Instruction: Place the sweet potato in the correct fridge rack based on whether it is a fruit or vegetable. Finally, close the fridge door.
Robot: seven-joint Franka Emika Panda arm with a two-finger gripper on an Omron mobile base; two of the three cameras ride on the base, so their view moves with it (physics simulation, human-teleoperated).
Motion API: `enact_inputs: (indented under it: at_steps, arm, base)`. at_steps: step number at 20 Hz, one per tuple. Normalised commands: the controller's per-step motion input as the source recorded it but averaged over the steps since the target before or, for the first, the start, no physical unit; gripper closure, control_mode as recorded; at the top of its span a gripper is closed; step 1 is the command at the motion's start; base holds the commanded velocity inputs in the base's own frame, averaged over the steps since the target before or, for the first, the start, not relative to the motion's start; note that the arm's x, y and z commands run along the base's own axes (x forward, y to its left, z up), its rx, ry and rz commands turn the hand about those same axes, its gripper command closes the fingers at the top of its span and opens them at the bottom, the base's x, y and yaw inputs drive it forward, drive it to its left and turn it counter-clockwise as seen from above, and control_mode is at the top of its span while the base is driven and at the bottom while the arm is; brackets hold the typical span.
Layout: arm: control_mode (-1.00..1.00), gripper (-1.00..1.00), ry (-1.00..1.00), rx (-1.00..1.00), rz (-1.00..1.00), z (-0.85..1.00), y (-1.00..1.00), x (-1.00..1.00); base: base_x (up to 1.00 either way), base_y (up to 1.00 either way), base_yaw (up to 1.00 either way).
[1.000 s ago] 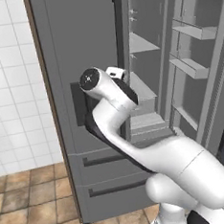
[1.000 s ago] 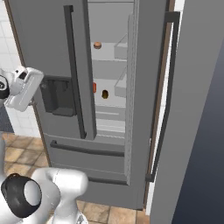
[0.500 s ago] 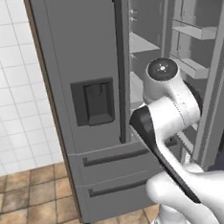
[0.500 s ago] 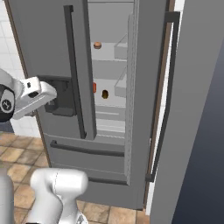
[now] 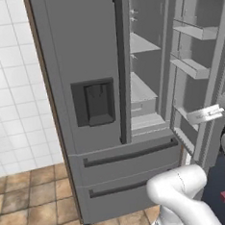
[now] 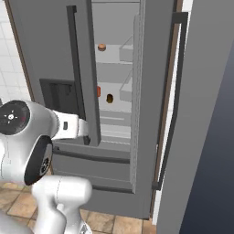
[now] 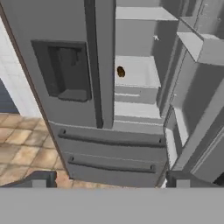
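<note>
Brown sweet potato (image 7: 120, 71) sits on the fridge rack (image 7: 139, 74); gripper (image 7: 109, 183), empty, spread, risks clipping the open door (image 7: 199, 96) at 3 o'clock.

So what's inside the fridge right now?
On one fridge rack sits the sweet potato beside something orange-red. A rounder brown item sits higher up. The closed left door hides the rest.

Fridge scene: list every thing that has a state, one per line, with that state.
Right fridge door: swung wide open.
Left fridge door: closed.
Bottom drawers: both shut.
Sweet potato: lying on the fridge rack, free of the claw.
Claw: empty and open, its tips far apart.
</note>
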Motion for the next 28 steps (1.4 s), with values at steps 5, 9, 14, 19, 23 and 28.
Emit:
enact_inputs:
  at_steps: [5, 9, 14, 19, 23, 28]
  arm:
    - [-1.00, -1.00, -0.21, 0.44, -0.15, -0.01, -1.00, -0.43]
    - [-1.00, -1.00, -0.24, 0.33, -0.12, -0.24, -0.87, -0.04]
    - [-1.00, -1.00, -0.21, 0.30, -0.02, -0.34, -0.75, 0.13]
    - [-1.00, -1.00, -0.18, 0.26, 0.00, -0.25, -0.72, 0.05]
    - [-1.00, -1.00, -0.05, 0.24, 0.00, -0.13, -0.63, 0.27]
    - [-1.00, -1.00, 0.00, 0.27, 0.00, -0.18, -0.69, 0.62]
  base:
    - [0.00, 0.00, 0.00]
    - [0.00, 0.00, 0.00]
    - [0.00, 0.00, 0.00]
    - [0.00, 0.00, 0.00]
    - [0.00, 0.00, 0.00]
    - [0.00, 0.00, 0.00]
